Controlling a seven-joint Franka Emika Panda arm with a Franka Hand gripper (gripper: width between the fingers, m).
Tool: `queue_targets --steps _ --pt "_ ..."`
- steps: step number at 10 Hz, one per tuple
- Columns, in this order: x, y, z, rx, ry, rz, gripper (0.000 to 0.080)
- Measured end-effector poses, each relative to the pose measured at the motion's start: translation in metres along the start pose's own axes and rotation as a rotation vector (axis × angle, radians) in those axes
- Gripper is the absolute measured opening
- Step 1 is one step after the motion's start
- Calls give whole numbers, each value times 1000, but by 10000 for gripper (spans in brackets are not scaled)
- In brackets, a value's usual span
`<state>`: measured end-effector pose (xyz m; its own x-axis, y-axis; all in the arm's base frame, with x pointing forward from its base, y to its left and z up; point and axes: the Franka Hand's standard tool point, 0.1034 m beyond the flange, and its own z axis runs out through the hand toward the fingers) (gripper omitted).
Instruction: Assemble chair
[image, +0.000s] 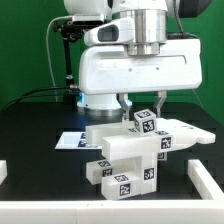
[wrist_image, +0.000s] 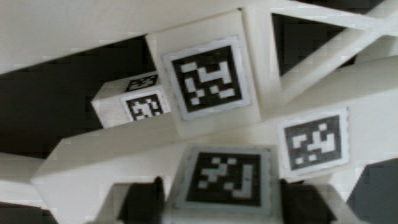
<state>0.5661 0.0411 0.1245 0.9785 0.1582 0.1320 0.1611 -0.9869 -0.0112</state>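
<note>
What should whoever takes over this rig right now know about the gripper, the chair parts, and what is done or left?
Gripper: low over the parts, its fingers on either side of a tagged part at the top of the cluster. They clamp it.
Chair parts: bunched together in the middle of the table, just in front of the marker board.
Done: several parts look stacked or joined, but the joints are not clear.
Left: no finished chair shows. Seat the tagged part and go on.
</note>
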Motion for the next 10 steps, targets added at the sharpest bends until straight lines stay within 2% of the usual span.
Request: queue_targets --steps 2,4,7,10 --pt "0 0 0 0 0 3 300" --pt "0 0 0 2 0 159 300" --pt "2 -5 1 -3 30 521 300" --pt "4 -10 1 11 55 877 300"
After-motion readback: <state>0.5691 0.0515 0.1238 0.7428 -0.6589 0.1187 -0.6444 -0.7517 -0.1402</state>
